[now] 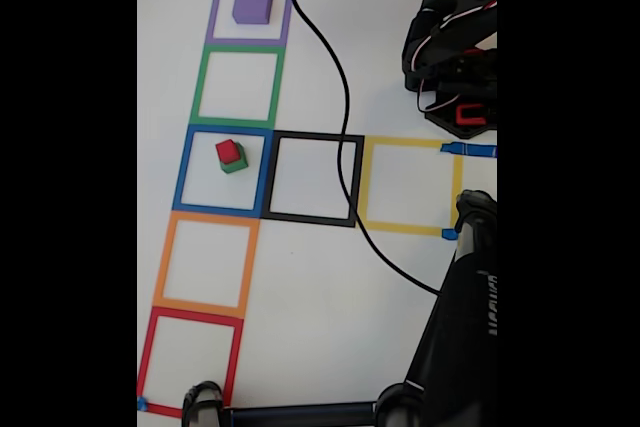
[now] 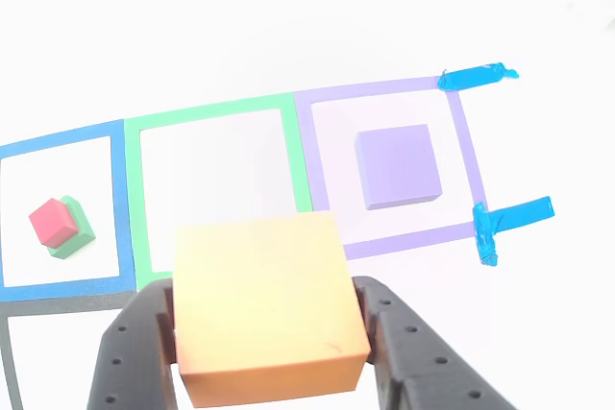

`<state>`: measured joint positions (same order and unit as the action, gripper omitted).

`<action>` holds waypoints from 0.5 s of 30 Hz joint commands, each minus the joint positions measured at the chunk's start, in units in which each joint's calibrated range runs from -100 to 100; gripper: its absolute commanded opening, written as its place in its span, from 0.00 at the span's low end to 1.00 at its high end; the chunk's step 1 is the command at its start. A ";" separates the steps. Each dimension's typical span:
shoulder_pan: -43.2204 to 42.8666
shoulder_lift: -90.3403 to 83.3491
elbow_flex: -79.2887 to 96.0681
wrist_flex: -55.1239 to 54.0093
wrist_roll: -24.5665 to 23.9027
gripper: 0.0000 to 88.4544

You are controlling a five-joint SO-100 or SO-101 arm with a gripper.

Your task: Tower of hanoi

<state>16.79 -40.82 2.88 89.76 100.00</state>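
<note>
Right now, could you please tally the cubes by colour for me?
Purple cube: 1, in the purple square
Orange cube: 1, held in the gripper
Green cube: 1, in the blue square
Red cube: 1, on the green one
Total: 4

The purple cube (image 1: pixel 252 4) sits flat on the counter, roughly centred in the purple taped square. The little red cube (image 1: pixel 228 151) is stacked on the green cube (image 1: pixel 235 162) inside the blue square, both twisted a bit relative to the tape and red set slightly off-centre. The orange cube (image 2: pixel 269 306) is up off the counter, pinched between black jaws.
</note>
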 commanded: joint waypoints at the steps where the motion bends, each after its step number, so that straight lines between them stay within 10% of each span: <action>1: -1.17 -5.49 11.76 -8.71 0.00 0.06; 15: -8.64 -12.19 61.58 -54.46 0.00 0.06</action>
<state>10.24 -51.54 55.56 49.46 99.46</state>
